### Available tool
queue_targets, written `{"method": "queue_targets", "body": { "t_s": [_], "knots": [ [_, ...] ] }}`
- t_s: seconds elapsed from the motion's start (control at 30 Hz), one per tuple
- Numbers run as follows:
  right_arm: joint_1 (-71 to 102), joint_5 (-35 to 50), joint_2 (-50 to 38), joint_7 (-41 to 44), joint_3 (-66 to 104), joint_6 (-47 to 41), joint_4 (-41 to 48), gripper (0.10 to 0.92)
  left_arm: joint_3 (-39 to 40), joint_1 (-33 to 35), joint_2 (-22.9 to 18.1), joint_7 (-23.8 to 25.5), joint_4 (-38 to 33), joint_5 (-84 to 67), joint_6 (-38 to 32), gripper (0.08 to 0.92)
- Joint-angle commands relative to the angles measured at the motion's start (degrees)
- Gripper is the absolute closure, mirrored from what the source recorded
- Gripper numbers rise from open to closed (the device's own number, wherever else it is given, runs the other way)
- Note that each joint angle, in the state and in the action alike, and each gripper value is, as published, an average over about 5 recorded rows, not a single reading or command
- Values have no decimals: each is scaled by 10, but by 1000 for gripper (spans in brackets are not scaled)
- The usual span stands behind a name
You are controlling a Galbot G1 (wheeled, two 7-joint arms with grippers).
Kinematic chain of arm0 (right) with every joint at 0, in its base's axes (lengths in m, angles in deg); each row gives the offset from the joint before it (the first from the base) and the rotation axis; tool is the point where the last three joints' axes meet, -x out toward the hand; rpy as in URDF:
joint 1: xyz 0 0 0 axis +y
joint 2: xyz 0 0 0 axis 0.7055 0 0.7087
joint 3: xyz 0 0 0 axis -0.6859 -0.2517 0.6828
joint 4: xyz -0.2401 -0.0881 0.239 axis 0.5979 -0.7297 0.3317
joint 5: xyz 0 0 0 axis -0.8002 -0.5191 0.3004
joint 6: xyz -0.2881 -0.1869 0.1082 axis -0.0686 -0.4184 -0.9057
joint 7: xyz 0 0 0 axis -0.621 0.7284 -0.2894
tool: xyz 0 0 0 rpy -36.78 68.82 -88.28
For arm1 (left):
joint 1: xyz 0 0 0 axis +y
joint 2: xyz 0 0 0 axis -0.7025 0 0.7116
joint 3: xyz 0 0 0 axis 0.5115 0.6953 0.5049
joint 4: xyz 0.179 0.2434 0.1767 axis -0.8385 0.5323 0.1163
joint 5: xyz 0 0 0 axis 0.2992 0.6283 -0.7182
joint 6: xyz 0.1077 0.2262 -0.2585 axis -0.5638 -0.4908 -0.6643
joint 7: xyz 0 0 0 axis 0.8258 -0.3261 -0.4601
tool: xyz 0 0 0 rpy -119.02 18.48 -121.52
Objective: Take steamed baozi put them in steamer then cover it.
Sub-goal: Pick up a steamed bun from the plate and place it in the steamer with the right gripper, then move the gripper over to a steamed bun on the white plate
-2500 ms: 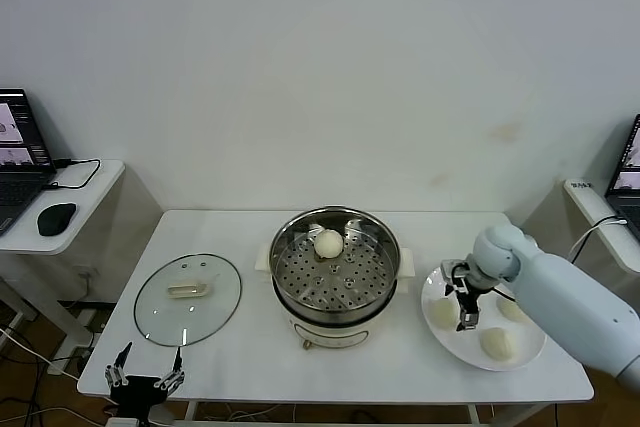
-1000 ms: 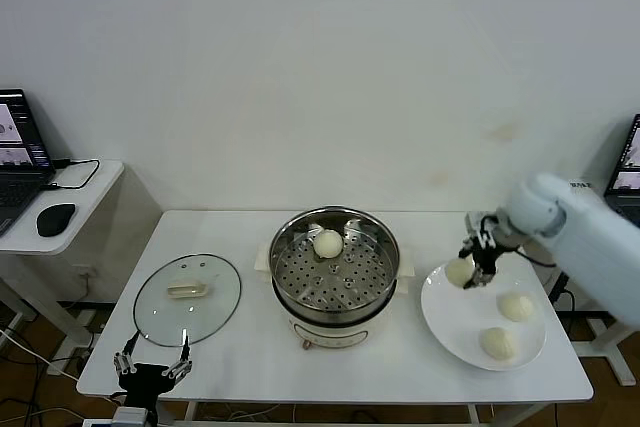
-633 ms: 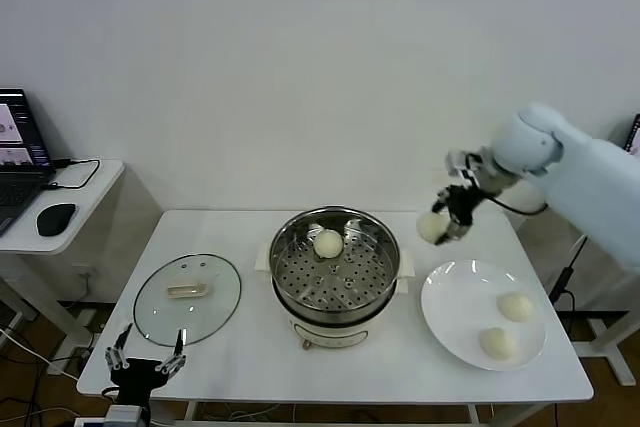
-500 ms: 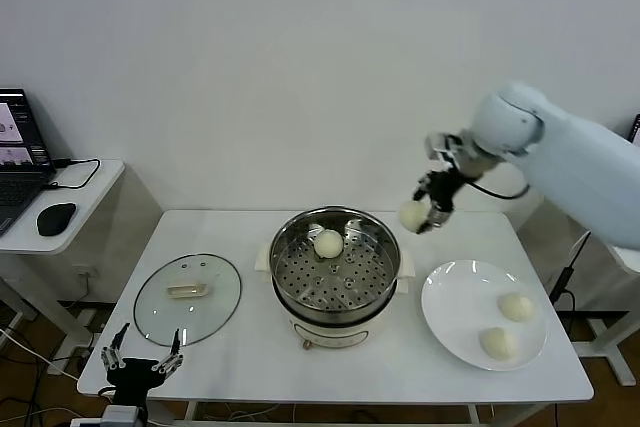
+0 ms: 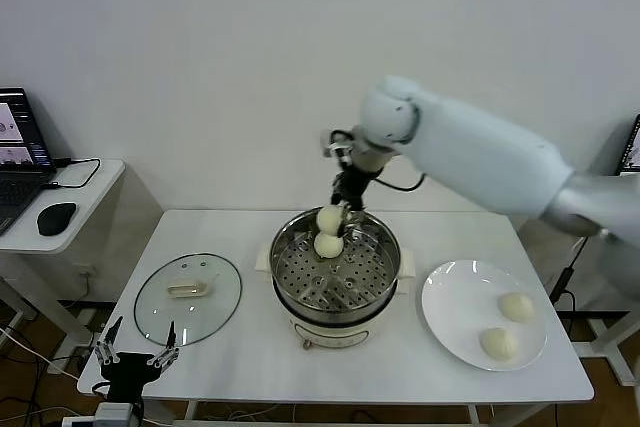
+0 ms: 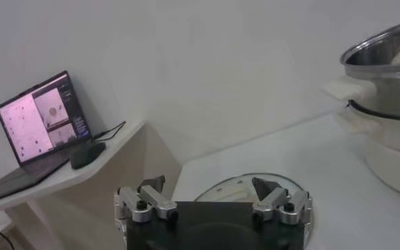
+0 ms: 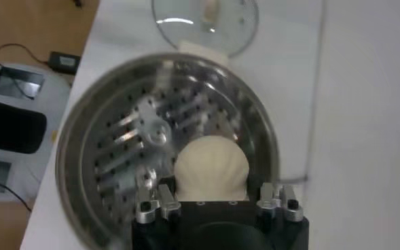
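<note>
At centre frame in the head view, I have the right end effector (image 5: pixel 340 215) over the steamer (image 5: pixel 334 269), clamped on a baozi (image 5: pixel 329 219). Another baozi (image 5: pixel 326 244) sits on the tray just below it. Two more baozi (image 5: pixel 516 306) lie on the plate (image 5: pixel 452 298) at lower right. The cover (image 5: pixel 188 297) rests on the counter (image 5: pixel 250 352) at lower left. My left end effector (image 5: pixel 132 361) hangs spread wide, holding nothing, at the bottom-left edge.

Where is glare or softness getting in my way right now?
Head view: evenly lit, reflections on the steamer wall, and the held baozi overlaps the one already inside. Right wrist view: bright streaks across the perforated tray. Left wrist view: soft, the glass lid faint on the white table.
</note>
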Motion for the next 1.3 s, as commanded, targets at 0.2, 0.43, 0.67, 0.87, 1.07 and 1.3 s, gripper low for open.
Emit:
{"method": "queue_targets", "body": {
  "t_s": [0.2,0.43,0.67,0.87,1.07,1.3],
  "knots": [
    [63,-30,121,-6,-39,-8,67,397,1,-3,3,2,-2,-7,2,177],
    [68,-54,120,-12,-55,-5,68,397,3,-2,1,3,-3,-9,2,177],
    [76,-64,124,-24,-48,-7,75,397,2,0,0,3,-6,-10,2,177],
    [78,-65,118,-36,-38,-11,69,333,4,3,0,2,-8,-10,2,177],
    [57,-49,81,-35,-14,-18,33,212,3,1,-2,4,-10,-10,3,177],
    [-4,1,-56,-17,21,-8,-73,203,7,1,-7,6,-14,-6,5,177]
  ]
}}
